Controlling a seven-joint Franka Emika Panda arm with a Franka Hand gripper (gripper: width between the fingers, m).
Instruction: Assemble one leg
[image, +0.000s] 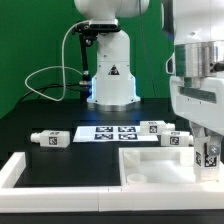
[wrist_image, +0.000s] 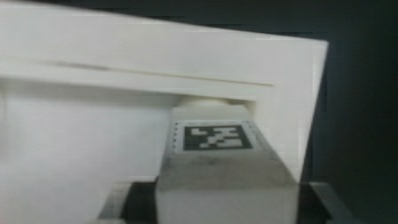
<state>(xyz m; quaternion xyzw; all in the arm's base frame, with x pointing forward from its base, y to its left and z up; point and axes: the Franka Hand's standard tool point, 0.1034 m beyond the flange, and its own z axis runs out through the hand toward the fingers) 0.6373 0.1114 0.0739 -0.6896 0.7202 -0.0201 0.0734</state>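
Note:
My gripper (image: 208, 150) is at the exterior view's right, shut on a white leg (image: 209, 155) with a black-and-white tag, held upright over the right edge of the large flat white tabletop (image: 155, 165). In the wrist view the leg (wrist_image: 217, 150) fills the gap between my dark fingers (wrist_image: 143, 203), its tagged end pointing at the tabletop (wrist_image: 107, 110) near its edge. I cannot tell whether the leg touches the tabletop. Three more legs lie on the black table: one at the left (image: 52, 139) and two at the right (image: 155, 127) (image: 178, 138).
The marker board (image: 112, 132) lies flat between the loose legs. A white rim frame (image: 18, 172) runs along the front left. The arm's white base (image: 112, 80) stands at the back with a cable looping to its left.

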